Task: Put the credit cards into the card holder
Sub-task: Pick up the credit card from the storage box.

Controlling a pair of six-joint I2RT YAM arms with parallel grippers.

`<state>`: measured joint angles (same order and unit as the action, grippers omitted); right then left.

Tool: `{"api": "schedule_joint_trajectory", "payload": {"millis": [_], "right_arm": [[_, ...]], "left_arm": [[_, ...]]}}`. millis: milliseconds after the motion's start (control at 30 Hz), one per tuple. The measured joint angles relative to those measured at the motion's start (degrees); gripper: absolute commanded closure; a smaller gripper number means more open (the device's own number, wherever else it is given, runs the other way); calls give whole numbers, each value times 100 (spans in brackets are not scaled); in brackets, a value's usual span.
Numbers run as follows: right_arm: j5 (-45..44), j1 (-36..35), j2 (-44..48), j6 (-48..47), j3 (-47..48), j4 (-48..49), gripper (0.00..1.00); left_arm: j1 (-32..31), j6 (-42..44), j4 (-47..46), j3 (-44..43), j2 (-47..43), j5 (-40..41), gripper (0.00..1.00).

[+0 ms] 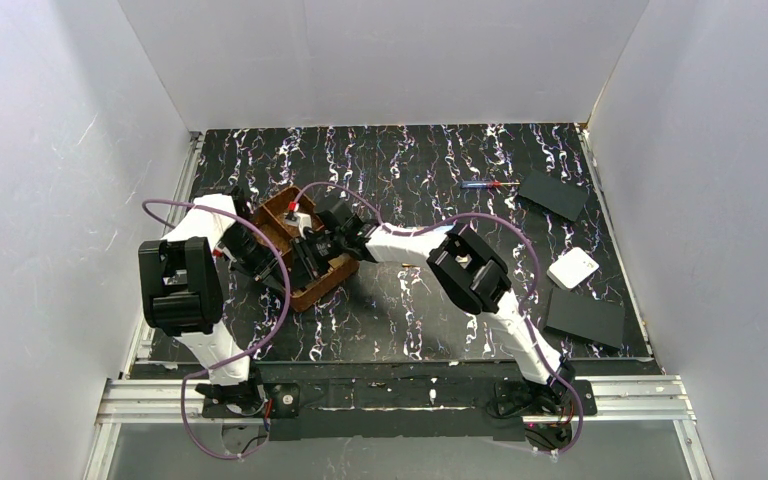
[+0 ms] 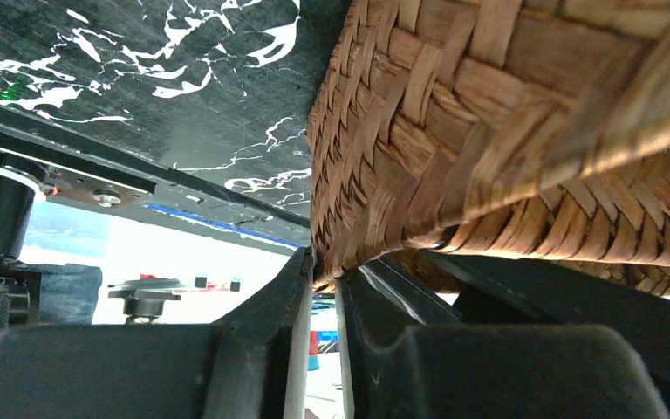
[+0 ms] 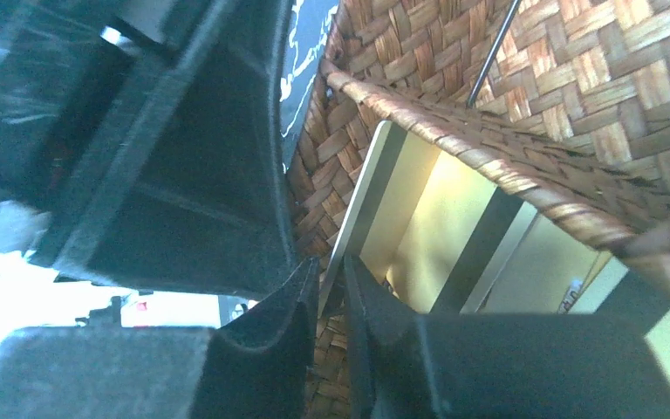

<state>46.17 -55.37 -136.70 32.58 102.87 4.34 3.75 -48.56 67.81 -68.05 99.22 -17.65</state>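
Nearest the right wrist lens: the right gripper (image 3: pixel 323 292), its black fingers partly open, astride the thin edge of a gold card (image 3: pixel 440 209).
Nearest the left wrist lens: the left gripper (image 2: pixel 323 284), its fingers drawn close and clamped on the lower edge of the woven tray (image 2: pixel 454 131) wall.
Writing: a small mark on the pale card (image 3: pixel 558 262) is too blurred to read.
Look of the gold card: glossy yellow-gold face with a dark band along one side. It stands on edge inside the tray, against the brown weave.
Look of the pale card: cream and flat, just behind the gold one, partly hidden under a woven rim.
Count of cards: two clearly seen; whether more lie behind them cannot be told.
Count of trays: one, brown, near the left edge of the table (image 1: pixel 410 310), with both arms meeting at it.
Count of plates: two black plates (image 1: pixel 552 193), one toward the far right corner, the other by the right edge nearer the arms.
Count of boxes: one white box (image 1: pixel 573 268), square, by the right edge between the plates.
Count of tools: one pen-like tool (image 1: pixel 485 184), red and blue, near the far edge, just left of the farther plate.
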Motion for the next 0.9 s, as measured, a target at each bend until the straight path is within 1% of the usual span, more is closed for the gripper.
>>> {"api": "schedule_joint_trajectory", "payload": {"millis": [200,300,367,400,500,533,567,600,667,733,900], "right_arm": [[-258,-63,0,-190,-2,-463,60],[-573,-81,28,-446,55,-802,56],[-855,-101,55,-597,133,-1060,56],[-994,-103,59,-671,184,-1182,58],[-1384,-144,59,-866,339,-1561,78],[-1451,-149,59,-907,365,-1646,84],[-1504,-149,59,-903,387,-1733,89],[-1517,-146,59,-892,393,-1777,93],[-1517,-131,70,-846,398,-1786,95],[-1543,-114,118,-767,345,-1744,99],[-1515,-17,422,-560,11,-1482,99]], "left_arm": [[-74,37,-20,61,-66,-4,89],[-90,37,-59,92,-76,-17,89],[-90,48,-79,96,-111,-31,89],[-90,59,-96,107,-140,-31,89],[-98,87,-162,173,-236,-35,89],[-101,94,-162,195,-267,-35,88],[-101,105,-153,210,-306,-33,86],[-101,114,-146,216,-337,-33,81],[-103,142,-116,232,-420,-22,75],[-94,166,-33,232,-546,-35,70],[-9,280,302,114,-835,-37,58]]}}
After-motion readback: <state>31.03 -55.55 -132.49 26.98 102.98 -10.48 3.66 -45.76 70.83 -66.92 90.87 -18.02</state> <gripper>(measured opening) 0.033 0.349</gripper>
